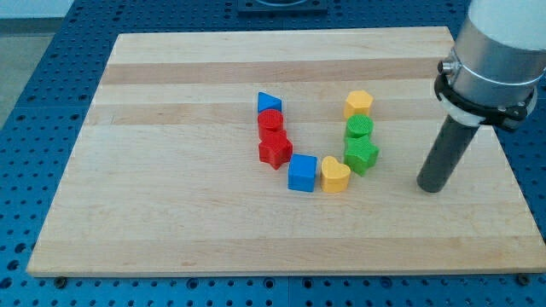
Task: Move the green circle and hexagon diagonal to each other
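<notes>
Green circle (359,127) touching yellow hexagon (359,103) just above it, both up-left of my tip (431,187). No pincer fitted, so neither released nor clenched. Approach step judged; next, nudge circle sideways for a diagonal.

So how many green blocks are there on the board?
2. The green circle sits just below the yellow hexagon, and the green star sits right below the circle, beside the yellow heart. None seem hidden. My tip is to their right.
</notes>
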